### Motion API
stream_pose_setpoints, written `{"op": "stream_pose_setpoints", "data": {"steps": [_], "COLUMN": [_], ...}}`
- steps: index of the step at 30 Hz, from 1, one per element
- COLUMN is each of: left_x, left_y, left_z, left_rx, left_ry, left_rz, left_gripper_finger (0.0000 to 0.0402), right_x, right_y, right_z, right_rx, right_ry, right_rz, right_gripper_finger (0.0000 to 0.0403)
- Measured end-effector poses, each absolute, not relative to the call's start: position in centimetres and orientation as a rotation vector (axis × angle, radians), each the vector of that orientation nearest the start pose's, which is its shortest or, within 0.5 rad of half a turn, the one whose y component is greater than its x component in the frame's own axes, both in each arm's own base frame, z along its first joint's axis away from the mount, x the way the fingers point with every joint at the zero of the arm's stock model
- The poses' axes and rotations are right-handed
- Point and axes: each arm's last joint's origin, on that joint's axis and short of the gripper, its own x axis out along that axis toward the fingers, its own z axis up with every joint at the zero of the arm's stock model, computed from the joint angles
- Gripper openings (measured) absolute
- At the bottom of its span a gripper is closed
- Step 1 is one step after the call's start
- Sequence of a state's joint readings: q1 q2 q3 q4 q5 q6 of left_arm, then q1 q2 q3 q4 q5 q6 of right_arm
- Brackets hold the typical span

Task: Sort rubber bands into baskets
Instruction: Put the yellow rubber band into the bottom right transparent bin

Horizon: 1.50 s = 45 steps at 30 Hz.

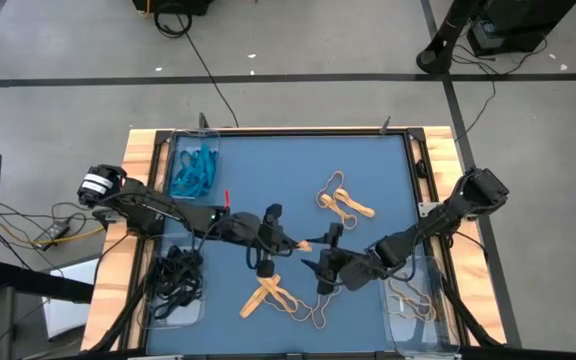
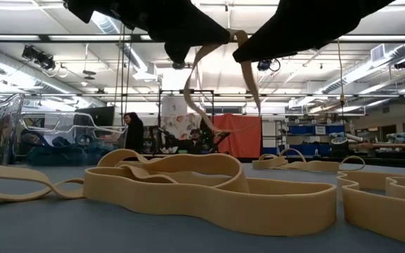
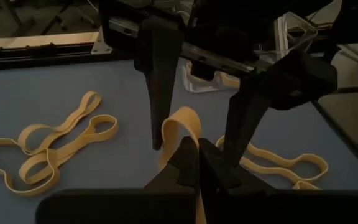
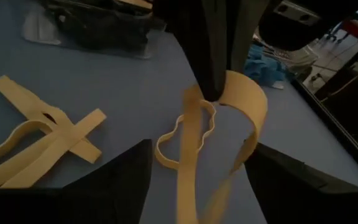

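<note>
Left gripper [image 3: 194, 171] is pinching a limp, light tan band [image 4: 229, 118] shut; right gripper [image 4: 194, 171] is standing wide around its loop, holding nothing

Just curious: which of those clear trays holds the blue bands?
The tray at the table's far left corner; the near-left tray holds black bands, the near-right tray tan ones.

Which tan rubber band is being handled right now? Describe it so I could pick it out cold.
Start at the blue table, whose centre holds the two grippers facing each other. The left gripper is shut on one tan rubber band, held up between the open fingers of the right gripper. Unlike the other tan bands lying flat on the mat, it dangles in the air.
</note>
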<state>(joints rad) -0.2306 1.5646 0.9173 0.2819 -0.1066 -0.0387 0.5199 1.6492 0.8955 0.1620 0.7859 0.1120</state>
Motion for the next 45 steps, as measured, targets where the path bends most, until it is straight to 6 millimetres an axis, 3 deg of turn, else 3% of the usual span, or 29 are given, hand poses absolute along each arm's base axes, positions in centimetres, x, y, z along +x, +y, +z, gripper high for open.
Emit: {"op": "stream_pose_setpoints", "data": {"steps": [10,33,45], "left_x": [33.1,32.6,32.1], "left_y": [-8.2,-9.8,-9.9], "left_z": [23.4,23.4,24.2], "left_rx": [-0.019,-0.011,-0.009], "left_ry": [0.353,0.353,0.341], "left_rz": [-0.129,-0.179,-0.170], "left_gripper_finger": [0.0005,0.0005,0.0005], "right_x": [30.0,29.6,29.4], "right_y": [15.0,15.8,16.1], "right_z": [19.5,19.4,19.4], "right_rx": [-0.161,-0.126,-0.042], "right_ry": [0.455,0.462,0.452], "right_rz": [-0.223,-0.179,-0.192], "right_gripper_finger": [0.0192,0.0011,0.0004]}}
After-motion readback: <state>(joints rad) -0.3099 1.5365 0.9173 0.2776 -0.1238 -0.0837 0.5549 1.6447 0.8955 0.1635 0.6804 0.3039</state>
